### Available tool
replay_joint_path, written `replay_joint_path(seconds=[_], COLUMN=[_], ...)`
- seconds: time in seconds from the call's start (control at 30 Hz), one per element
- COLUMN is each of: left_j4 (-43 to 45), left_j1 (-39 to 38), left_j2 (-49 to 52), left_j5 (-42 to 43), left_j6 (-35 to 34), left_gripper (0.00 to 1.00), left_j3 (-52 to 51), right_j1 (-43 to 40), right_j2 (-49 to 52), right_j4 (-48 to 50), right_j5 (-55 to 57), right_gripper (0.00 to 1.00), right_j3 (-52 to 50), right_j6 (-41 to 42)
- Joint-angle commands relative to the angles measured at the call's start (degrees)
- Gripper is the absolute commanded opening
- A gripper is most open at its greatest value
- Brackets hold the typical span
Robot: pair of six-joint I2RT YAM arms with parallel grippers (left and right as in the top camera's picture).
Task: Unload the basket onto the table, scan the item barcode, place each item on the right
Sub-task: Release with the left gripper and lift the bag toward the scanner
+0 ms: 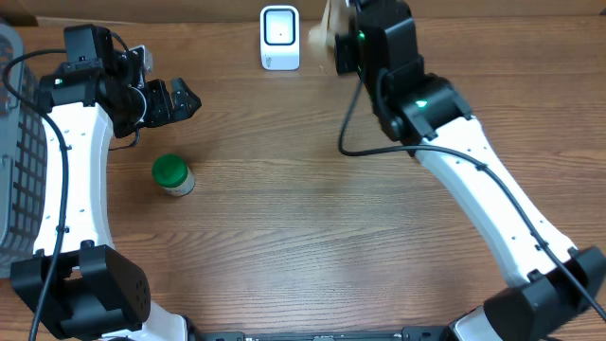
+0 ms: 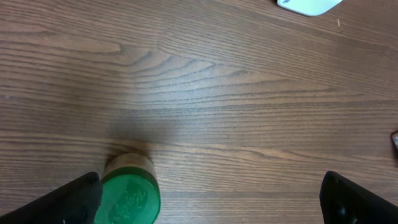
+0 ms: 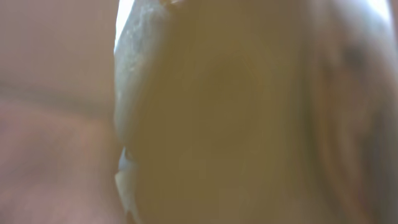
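A small jar with a green lid (image 1: 173, 175) lies on the wooden table below my left gripper (image 1: 186, 100). In the left wrist view the same green-lidded jar (image 2: 129, 198) sits just inside the left finger (image 2: 71, 200). The left gripper (image 2: 214, 208) stands wide open, with bare wood between the jar and the right finger. The white barcode scanner (image 1: 279, 38) stands at the table's far edge. My right gripper (image 1: 333, 43) is beside the scanner, shut on a tan item (image 1: 325, 36). That tan item (image 3: 236, 118) fills the right wrist view as a blur and hides the fingers.
A grey mesh basket (image 1: 17, 152) sits at the left edge of the table. The scanner's white base (image 2: 308, 5) shows at the top of the left wrist view. A black cable (image 1: 352, 114) hangs from the right arm over the table.
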Motion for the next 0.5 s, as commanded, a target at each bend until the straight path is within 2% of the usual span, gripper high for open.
replay_joint_path(seconds=[0.0,0.03,0.07,0.17,0.23,0.47], left_j4=[0.0,0.1,0.1,0.0,0.1,0.1], left_j1=[-0.1,-0.1,-0.1,-0.1,-0.1,-0.1], left_j2=[0.3,0.3,0.3,0.3,0.3,0.3], left_j5=[-0.2,-0.2,-0.2,-0.2,-0.2,-0.2], left_j6=[0.4,0.4,0.4,0.4,0.4,0.4], left_gripper=[1.00,1.00,1.00,1.00,1.00,1.00], left_j3=[0.5,0.5,0.5,0.5,0.5,0.5], right_j1=[1.1,1.1,1.3,1.9,2.6,3.6], right_j2=[4.9,6.4,8.9,14.2,17.7,31.4], right_j4=[9.6,13.3,18.4,25.2,29.8,50.0], right_j5=[14.4,14.4,14.4,14.4,14.9,16.2], right_gripper=[0.04,0.04,0.04,0.04,0.04,0.04], right_j3=[1.4,1.4,1.4,1.4,1.4,1.4], right_j6=[-16.5,-20.5,-28.2,-46.4,-55.1,-72.3])
